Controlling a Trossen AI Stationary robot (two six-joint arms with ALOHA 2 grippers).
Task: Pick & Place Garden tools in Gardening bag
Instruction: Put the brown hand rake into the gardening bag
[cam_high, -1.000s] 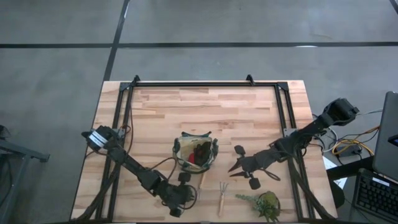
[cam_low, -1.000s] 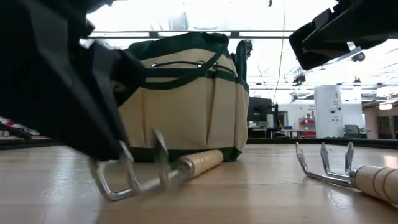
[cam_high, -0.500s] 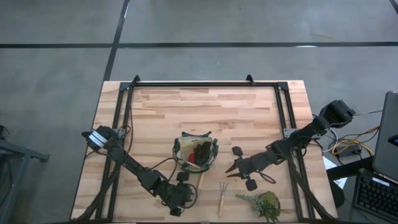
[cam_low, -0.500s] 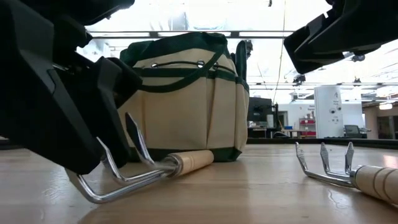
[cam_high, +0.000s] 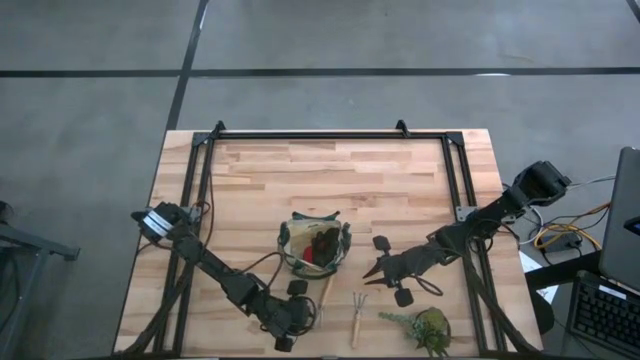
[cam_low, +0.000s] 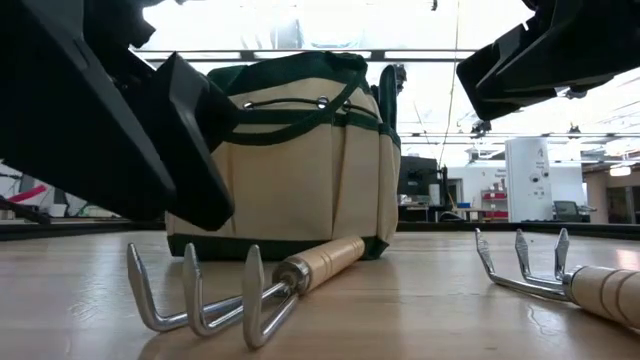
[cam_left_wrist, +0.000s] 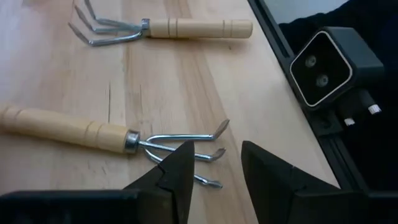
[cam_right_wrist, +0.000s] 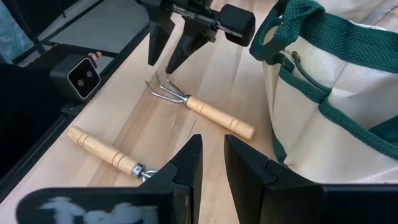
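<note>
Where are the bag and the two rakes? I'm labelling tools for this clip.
bag (cam_low: 300, 170), low view, tan front panel.
near rake (cam_low: 320, 265), low view, wooden handle by the bag.
far rake (cam_low: 610, 292), low view, wooden handle at the right edge.

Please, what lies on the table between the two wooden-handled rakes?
Nothing: between the rake by the bag and the other rake only bare table shows, in the left wrist view.

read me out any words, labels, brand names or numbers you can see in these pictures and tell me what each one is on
None can be read.
The gardening bag shows plain tan fabric and green trim, no lettering.
Both wooden-handled rakes are unmarked.
The camera box at the table's edge bears no readable label.
Distant room fixtures in the low view are too small to read.
</note>
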